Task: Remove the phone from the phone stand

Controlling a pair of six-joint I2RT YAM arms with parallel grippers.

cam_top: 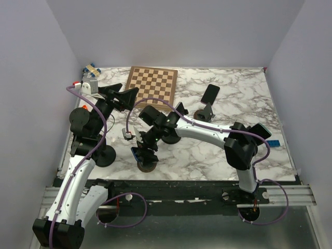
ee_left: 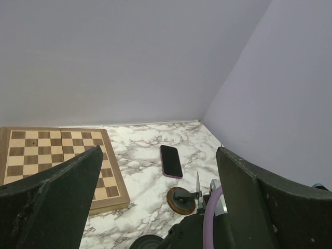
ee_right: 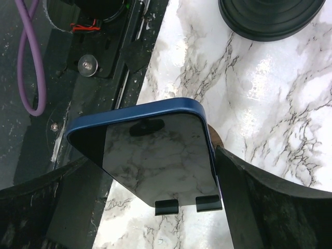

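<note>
A blue phone [ee_right: 155, 155] leans on a phone stand, its lower edge in the stand's two black hooks [ee_right: 167, 206]. The stand's round wooden base [cam_top: 147, 166] sits near the table's front edge. My right gripper [ee_right: 155, 174] straddles the phone, a finger against each side edge; in the top view my right gripper [cam_top: 145, 151] covers the phone. My left gripper [cam_top: 124, 97] is raised at the left, open and empty; the left wrist view shows its fingers [ee_left: 57, 192] wide apart.
A chessboard [cam_top: 152, 84] lies at the back. A second, dark phone [cam_top: 210, 93] lies flat beside an empty stand [cam_top: 205, 114]. Small items sit at the back left corner [cam_top: 92, 67]. The table's front rail [ee_right: 104, 62] is just in front of the blue phone.
</note>
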